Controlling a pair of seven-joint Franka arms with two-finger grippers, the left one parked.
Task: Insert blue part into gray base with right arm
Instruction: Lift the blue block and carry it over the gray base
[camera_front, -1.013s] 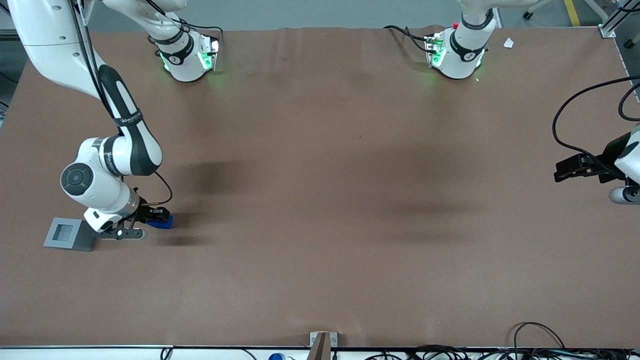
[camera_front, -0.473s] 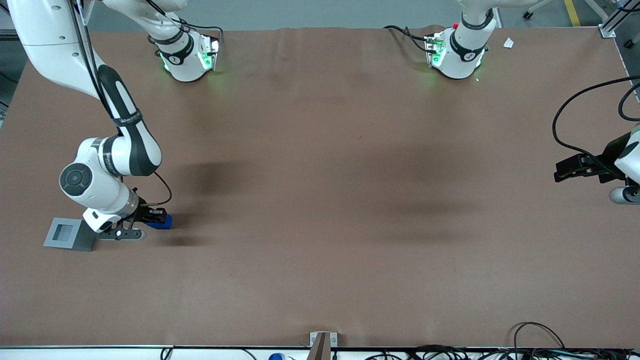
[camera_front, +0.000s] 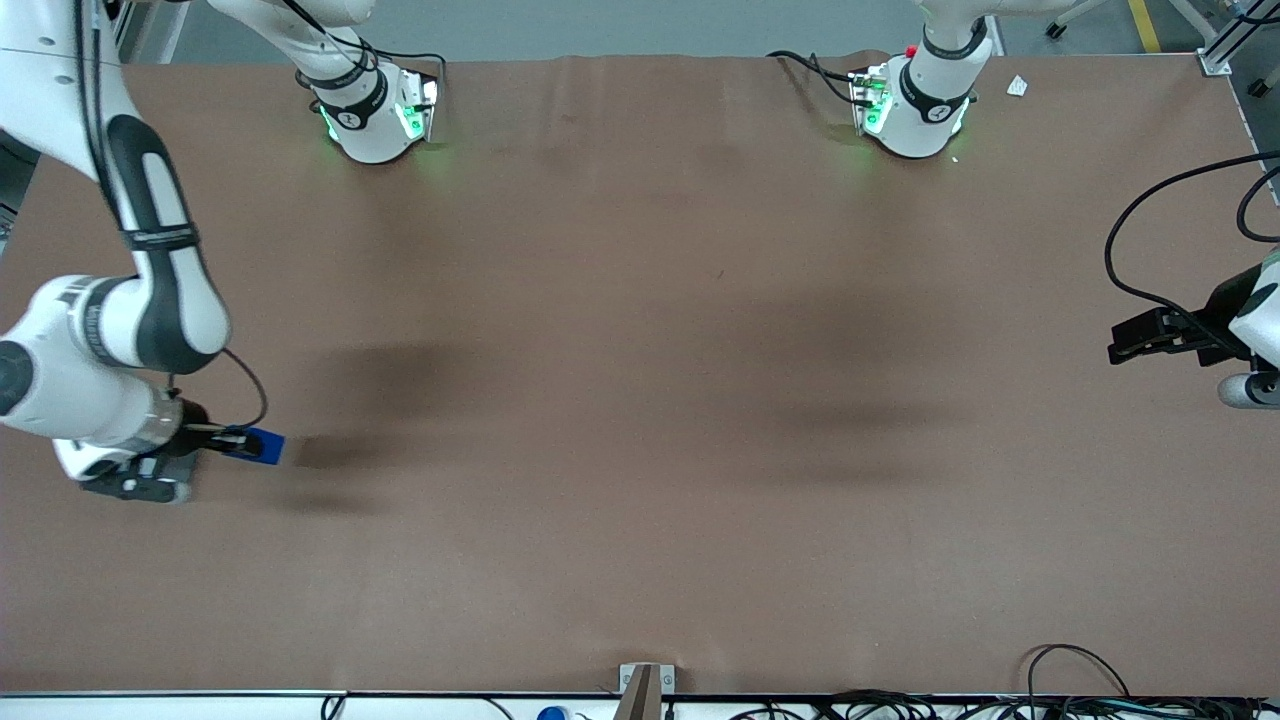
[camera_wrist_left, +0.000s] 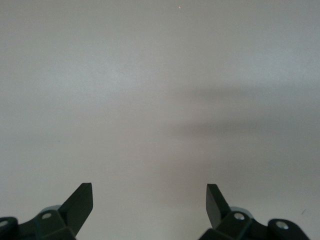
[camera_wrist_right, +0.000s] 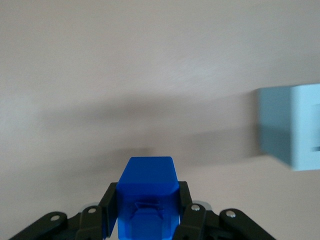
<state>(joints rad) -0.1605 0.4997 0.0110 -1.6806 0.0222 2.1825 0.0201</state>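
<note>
My right arm's gripper (camera_front: 248, 442) is shut on the blue part (camera_front: 265, 446), near the working arm's end of the table. In the right wrist view the black fingers (camera_wrist_right: 111, 200) press both sides of the blue part (camera_wrist_right: 148, 182), and the gripper (camera_wrist_right: 147, 197) carries it above the brown table. The gray base (camera_wrist_right: 294, 127) shows there as a light-gray box standing on the table, off to one side of the held part and apart from it. In the front view the arm's white wrist (camera_front: 90, 410) hangs over the base's spot and hides most of it.
Two arm pedestals (camera_front: 375, 110) (camera_front: 915, 105) with green lights stand at the table's edge farthest from the front camera. A small metal bracket (camera_front: 645, 685) and loose cables (camera_front: 1075, 675) lie along the nearest edge. The brown mat (camera_front: 640, 400) covers the table.
The right arm has swung toward the working arm's end of the table, carrying the blue part with it. Its wrist now covers the gray base in the front view.
</note>
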